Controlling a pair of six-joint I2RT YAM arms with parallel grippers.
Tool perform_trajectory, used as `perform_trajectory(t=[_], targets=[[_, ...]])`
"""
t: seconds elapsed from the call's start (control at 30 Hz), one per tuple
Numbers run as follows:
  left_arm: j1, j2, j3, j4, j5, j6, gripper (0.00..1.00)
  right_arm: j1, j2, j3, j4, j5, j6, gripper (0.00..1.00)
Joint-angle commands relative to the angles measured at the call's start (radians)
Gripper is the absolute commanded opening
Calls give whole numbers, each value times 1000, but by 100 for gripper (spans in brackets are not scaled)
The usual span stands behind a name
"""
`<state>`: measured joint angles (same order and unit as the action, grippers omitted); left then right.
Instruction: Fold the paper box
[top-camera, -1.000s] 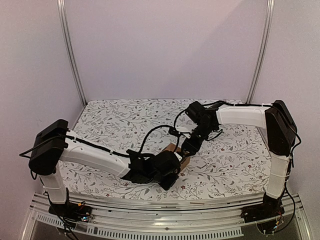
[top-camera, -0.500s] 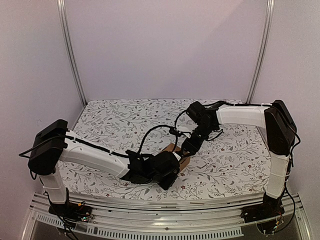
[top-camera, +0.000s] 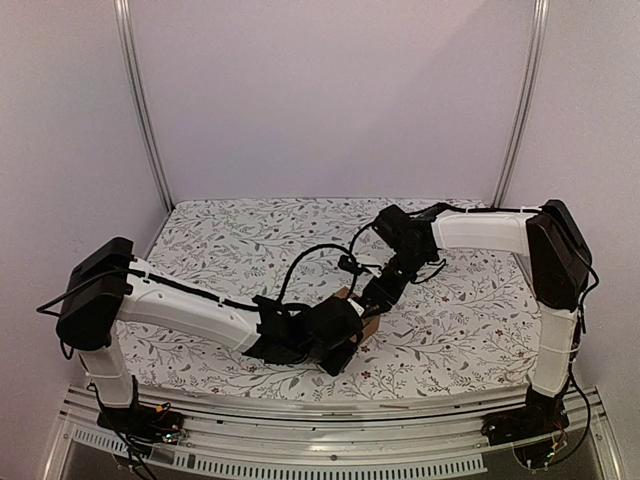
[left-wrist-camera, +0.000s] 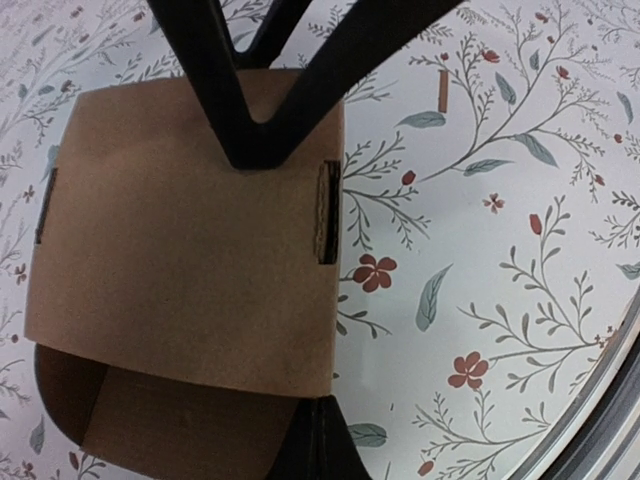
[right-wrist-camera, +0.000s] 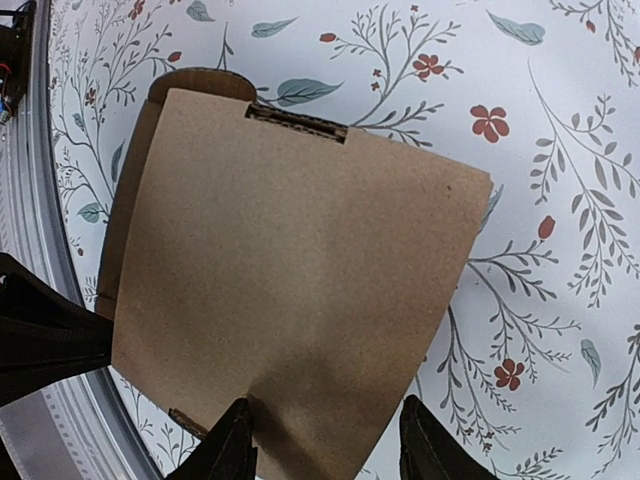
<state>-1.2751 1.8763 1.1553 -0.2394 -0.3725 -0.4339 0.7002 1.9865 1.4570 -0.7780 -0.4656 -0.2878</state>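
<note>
Left gripper (top-camera: 343, 338), nearest the bases: jaws pressed together at the near edge of the paper box (left-wrist-camera: 190, 260). Cannot tell whether cardboard sits between them. Box stands mid-table on the floral tablecloth (top-camera: 220, 240), partly folded; top panel lies over it, interior showing at the near end. Right gripper (right-wrist-camera: 328, 405), beyond the box: jaws spread, one fingertip over the top panel, the other past its edge.

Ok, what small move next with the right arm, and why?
Probably press the right gripper down a little on the lid panel of the paper box. Its fingers stand apart astride that panel's edge, and the left wrist view shows the box's inside open under the lid's edge, so the lid is not yet closed.
</note>
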Motion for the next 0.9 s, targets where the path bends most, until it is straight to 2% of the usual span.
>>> perform_trajectory(t=[0.0,0.23,0.43,0.53,0.7,0.87], targets=[[17,-1,13,40,-39,7,0,9,38,-28,-50,-30,16,48],[12,-14,39,-2,-19,19,0,-3,42,-24,-51,-19,16,48],[-2,-149,-10,-130,11,17,18,-25,14,-15,-53,-11,12,48],[-4,-249,-84,-143,-5,14,27,-30,-6,-7,-53,-6,7,49],[76,-325,-240,-56,-48,16,35,-30,-25,8,-57,-2,4,51],[206,-331,-385,168,37,50,38,-31,-36,6,-73,0,-2,52]])
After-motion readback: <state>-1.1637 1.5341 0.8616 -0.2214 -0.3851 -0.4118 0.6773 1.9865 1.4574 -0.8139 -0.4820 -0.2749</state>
